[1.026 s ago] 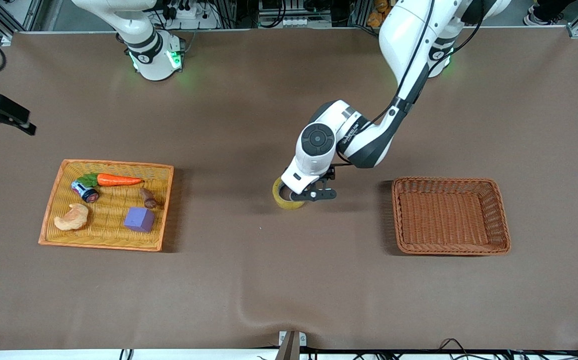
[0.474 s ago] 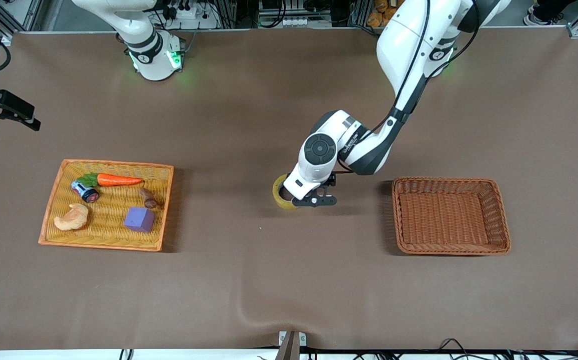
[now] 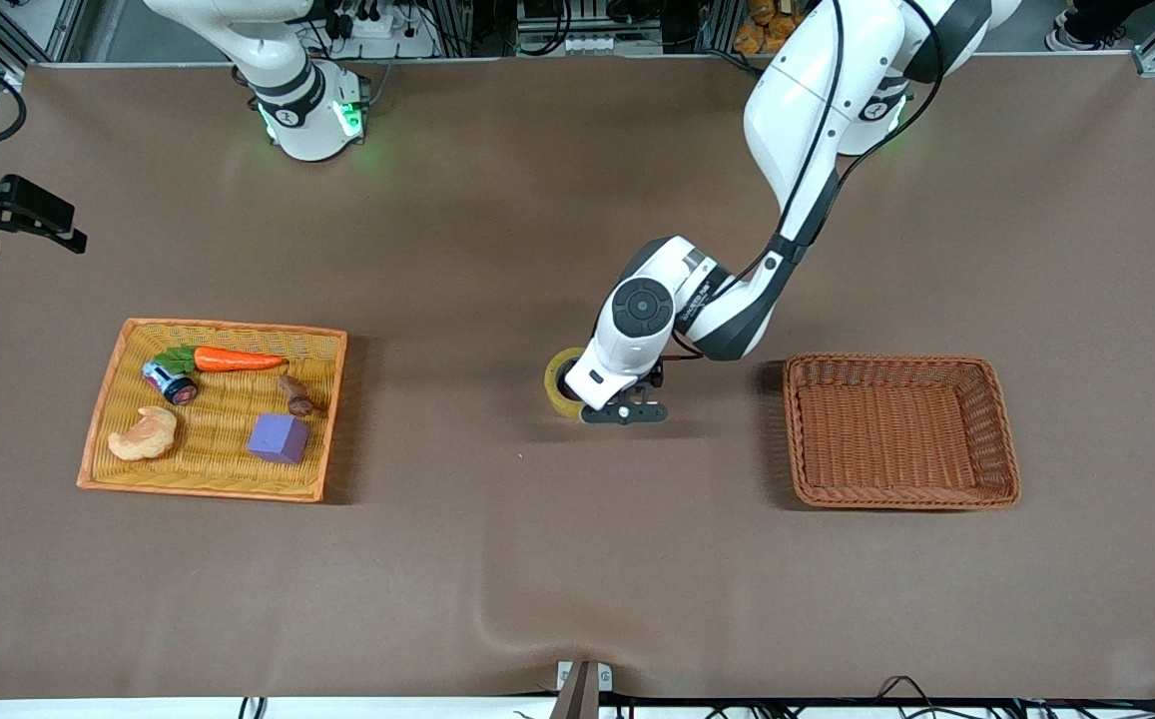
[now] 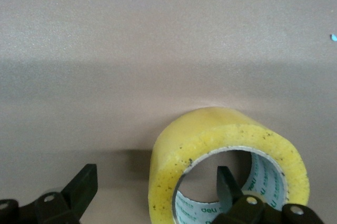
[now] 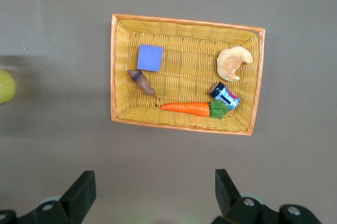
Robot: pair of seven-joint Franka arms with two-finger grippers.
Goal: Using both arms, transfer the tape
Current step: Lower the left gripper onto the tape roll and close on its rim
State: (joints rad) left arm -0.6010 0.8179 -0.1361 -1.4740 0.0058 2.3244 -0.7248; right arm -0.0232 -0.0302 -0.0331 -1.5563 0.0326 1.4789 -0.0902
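Observation:
The yellow tape [image 3: 558, 383] lies flat on the brown table, midway between the two baskets. My left gripper [image 3: 609, 407] is down at the tape and open. In the left wrist view the left gripper [image 4: 156, 182] straddles the wall of the tape [image 4: 210, 132], one finger inside the grey-white core and the other outside. I cannot tell whether a finger touches the tape. My right gripper [image 3: 8, 210] waits high over the table's edge at the right arm's end, open and empty [image 5: 154, 179]. The tape shows at the edge of the right wrist view [image 5: 5, 86].
A yellow woven tray [image 3: 213, 329] at the right arm's end holds a carrot [image 3: 236, 359], a purple cube [image 3: 279, 438], a croissant toy [image 3: 145, 434], a small can [image 3: 170, 382] and a brown piece [image 3: 294, 395]. A brown wicker basket [image 3: 901, 362] stands empty at the left arm's end.
My left gripper has come lower onto the tape, and its arm has shifted a little. The tape has stayed in place. The right gripper has drifted slightly.

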